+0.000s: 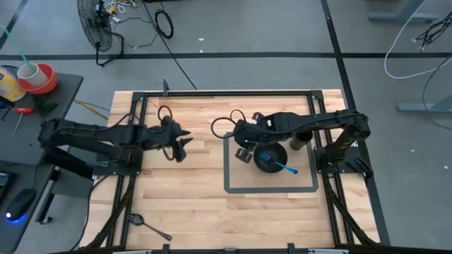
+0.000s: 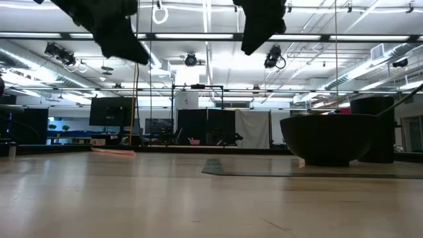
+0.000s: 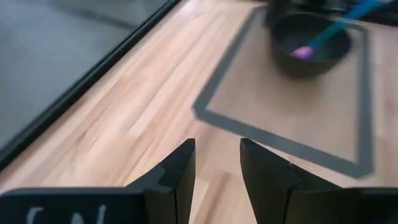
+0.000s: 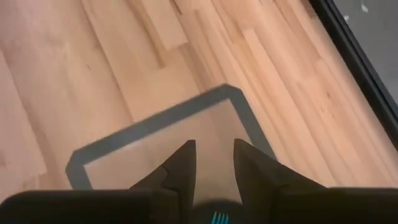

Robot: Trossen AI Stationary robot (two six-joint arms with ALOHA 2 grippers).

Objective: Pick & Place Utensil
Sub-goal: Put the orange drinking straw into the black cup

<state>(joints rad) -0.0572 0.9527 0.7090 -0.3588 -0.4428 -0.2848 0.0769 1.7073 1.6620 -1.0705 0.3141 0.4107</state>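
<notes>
While the blue-handled plastic utensil [image 1: 284, 166] is lodged in the black round bowl [image 1: 269, 158] just beside the right gripper [image 1: 244, 153], whose fingers are parted and empty, tipping could be caused by a clipped handle. The left gripper [image 1: 181, 147], likewise parted, is kept well apart.

- Both arms [image 1: 92, 137] are showing matte black, jointed links, with thin black cables looping near the wrists.
- The left fingers [image 3: 177, 180] are looking dark, angular and wedge-tipped, above white lettering.
- The right gripper [image 4: 213, 163] is showing a small teal mark.
</notes>
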